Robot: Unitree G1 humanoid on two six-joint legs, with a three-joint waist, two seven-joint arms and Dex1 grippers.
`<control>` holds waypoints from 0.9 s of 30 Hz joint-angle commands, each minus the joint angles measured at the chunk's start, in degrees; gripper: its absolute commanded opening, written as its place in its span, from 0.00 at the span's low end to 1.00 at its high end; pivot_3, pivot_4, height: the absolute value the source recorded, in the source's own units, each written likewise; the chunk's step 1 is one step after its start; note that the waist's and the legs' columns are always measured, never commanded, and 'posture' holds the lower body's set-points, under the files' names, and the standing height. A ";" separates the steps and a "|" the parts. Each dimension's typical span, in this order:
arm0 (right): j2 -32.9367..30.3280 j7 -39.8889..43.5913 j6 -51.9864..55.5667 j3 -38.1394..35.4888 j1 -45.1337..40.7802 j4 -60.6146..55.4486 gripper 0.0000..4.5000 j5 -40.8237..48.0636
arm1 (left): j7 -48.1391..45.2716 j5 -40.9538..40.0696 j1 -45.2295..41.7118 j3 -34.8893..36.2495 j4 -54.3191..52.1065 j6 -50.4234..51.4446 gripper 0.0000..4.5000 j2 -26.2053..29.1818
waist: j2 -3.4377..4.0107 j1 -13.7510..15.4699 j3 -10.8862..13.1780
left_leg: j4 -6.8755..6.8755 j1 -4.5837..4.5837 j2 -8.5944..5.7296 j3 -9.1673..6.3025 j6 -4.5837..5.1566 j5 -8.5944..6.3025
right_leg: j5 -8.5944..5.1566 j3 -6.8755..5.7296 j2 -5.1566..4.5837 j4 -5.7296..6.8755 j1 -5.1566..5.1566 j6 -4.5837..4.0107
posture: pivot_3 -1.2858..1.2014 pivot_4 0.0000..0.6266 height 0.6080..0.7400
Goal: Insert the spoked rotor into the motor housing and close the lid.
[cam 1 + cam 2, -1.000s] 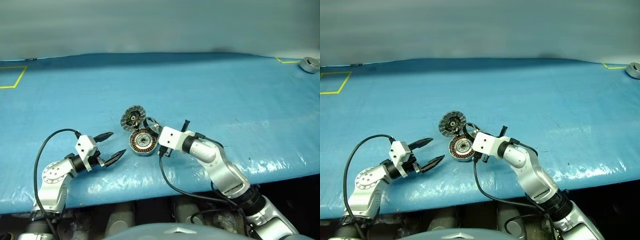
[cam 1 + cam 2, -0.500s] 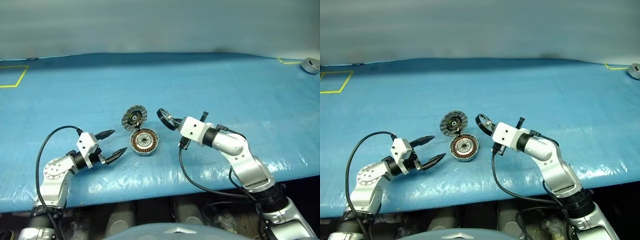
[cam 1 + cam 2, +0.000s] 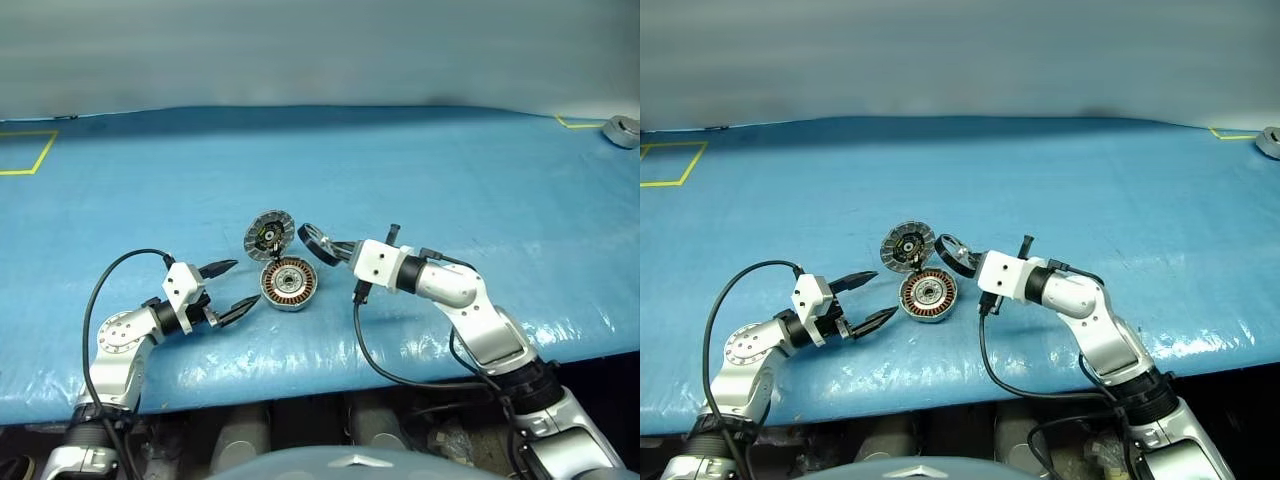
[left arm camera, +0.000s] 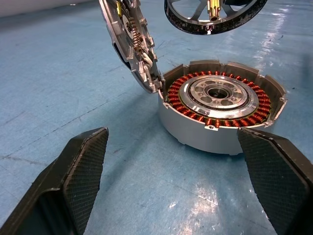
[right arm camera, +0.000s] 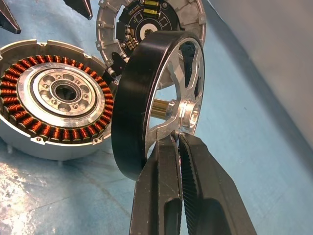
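The motor housing (image 3: 289, 283) lies windings-up near the counter's (image 3: 480, 190) near edge, nothing inside. The lid (image 3: 268, 235) leans against it. The right gripper's (image 5: 177, 139) fingers pinch the spoked rotor (image 5: 156, 98) just beside. The left gripper's (image 3: 232, 289) fingers gape wide.

Blue-covered table (image 3: 480, 180) with yellow tape corners (image 3: 30, 152), grey wall (image 3: 320, 50)

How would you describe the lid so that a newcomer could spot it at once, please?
On the blue table cover, near the front edge between the two arms, lies a round motor housing with copper windings. The lid is the ribbed disc propped on edge against its far side, dark-faced, unlike the see-through spoked ring held beside it.
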 commanded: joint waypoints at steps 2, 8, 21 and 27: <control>0.21 0.65 -5.13 -0.01 -2.36 2.40 0.01 0.00 | 0.37 0.10 -0.34 0.77 -0.94 -0.90 1.00 0.18 | 0.00 0.05 0.00 | 0.00 0.00 0.00 0.00 0.00 0.00 | 0.00 0.00 0.00 0.00 0.01 0.00 | 0.52 0.24 1.00; 1.05 2.04 -2.52 0.68 -2.13 -2.11 0.01 0.06 | 0.47 0.05 -0.44 0.81 -0.88 -0.82 1.00 0.37 | 0.01 0.11 0.01 | 0.00 0.00 0.00 0.00 0.00 0.00 | 0.03 0.00 0.00 0.01 0.00 -0.01 | 0.52 0.24 1.00; 1.96 3.48 5.12 0.86 -2.56 -6.92 0.01 1.04 | 0.55 0.04 0.37 1.08 -0.56 -1.01 1.00 0.43 | 0.01 0.53 0.00 | 0.08 0.00 0.00 -0.01 0.00 0.00 | 0.04 0.01 0.01 0.03 0.03 0.01 | 0.52 0.24 1.00; 2.04 4.25 5.74 1.00 -3.14 -6.97 0.01 1.33 | 0.79 0.03 0.46 1.23 -0.82 -0.95 1.00 0.45 | 0.01 0.54 0.00 | 0.08 0.00 0.00 -0.01 0.00 0.00 | 0.04 0.01 0.01 0.02 0.03 0.02 | 0.52 0.24 1.00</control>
